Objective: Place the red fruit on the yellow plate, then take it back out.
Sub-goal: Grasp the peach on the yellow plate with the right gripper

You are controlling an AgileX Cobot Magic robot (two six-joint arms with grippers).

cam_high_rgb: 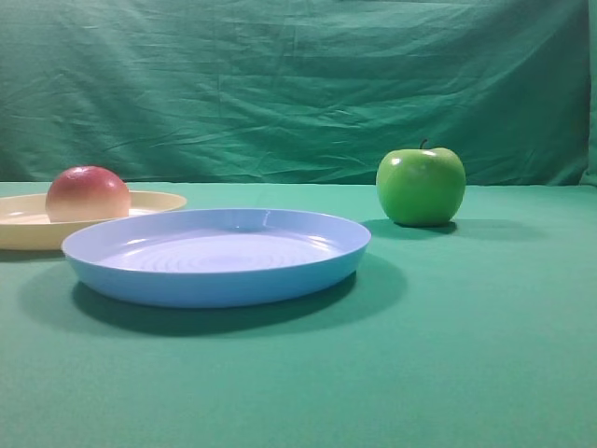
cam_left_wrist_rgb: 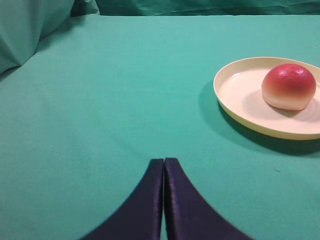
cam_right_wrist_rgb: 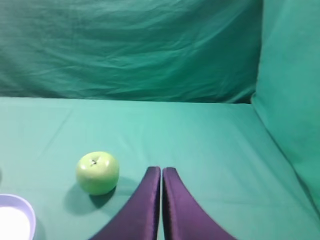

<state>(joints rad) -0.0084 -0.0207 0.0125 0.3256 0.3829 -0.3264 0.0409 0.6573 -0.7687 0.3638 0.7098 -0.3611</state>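
The red fruit, red on top and cream below, rests on the yellow plate at the far left of the exterior view. In the left wrist view the plate lies up and to the right of my left gripper, well apart from it. That gripper is shut with nothing between its dark fingers. My right gripper is shut too and empty, hanging over bare cloth. Neither gripper shows in the exterior view.
A light blue plate sits in front of the yellow one. A green apple stands to the right, just left of my right gripper. Green cloth covers the table and hangs behind and at the sides.
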